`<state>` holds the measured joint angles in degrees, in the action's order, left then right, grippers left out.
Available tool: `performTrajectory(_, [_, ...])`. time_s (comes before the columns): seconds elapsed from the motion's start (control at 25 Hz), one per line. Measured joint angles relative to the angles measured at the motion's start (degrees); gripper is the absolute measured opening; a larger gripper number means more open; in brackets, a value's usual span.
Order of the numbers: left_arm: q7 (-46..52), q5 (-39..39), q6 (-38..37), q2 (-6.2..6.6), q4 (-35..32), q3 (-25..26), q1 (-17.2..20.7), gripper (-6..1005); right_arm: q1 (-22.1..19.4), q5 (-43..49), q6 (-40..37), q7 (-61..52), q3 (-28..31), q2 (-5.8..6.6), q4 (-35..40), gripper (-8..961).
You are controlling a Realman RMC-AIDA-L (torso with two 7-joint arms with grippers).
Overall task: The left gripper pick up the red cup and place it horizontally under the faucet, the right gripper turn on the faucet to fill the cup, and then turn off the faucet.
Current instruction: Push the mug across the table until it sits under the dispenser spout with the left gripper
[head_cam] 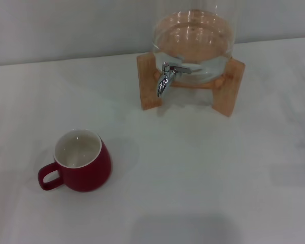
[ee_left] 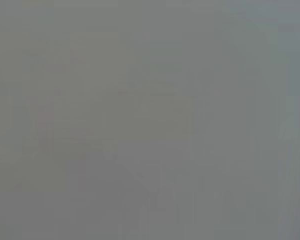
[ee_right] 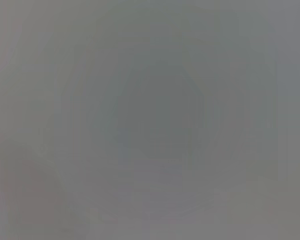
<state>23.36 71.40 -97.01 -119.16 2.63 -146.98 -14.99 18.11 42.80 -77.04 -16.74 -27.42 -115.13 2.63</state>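
Standing upright on the white worktop (head_cam: 218, 178), the red cup (head_cam: 81, 161) is at the near left, its handle pointing left, well apart from the faucet (head_cam: 166, 77) on the glass water jar (head_cam: 193, 43). No fingers are visible, so their state cannot be told.

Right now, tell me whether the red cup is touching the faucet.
Apart. The head view shows bare white table between the red cup, near left, and the faucet on the jar's wooden stand.

A glass water jar (head_cam: 193, 43) sits in a wooden stand (head_cam: 148, 81) on the white table (head_cam: 203, 173).
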Motion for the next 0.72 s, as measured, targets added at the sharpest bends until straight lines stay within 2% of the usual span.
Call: performTrajectory(0.72, [-0.3,-10.9,0.9,-0.45,-0.1,0.0,2.8,865,0.1,0.1,2.3,0.1,0.0,0.08,0.2,876])
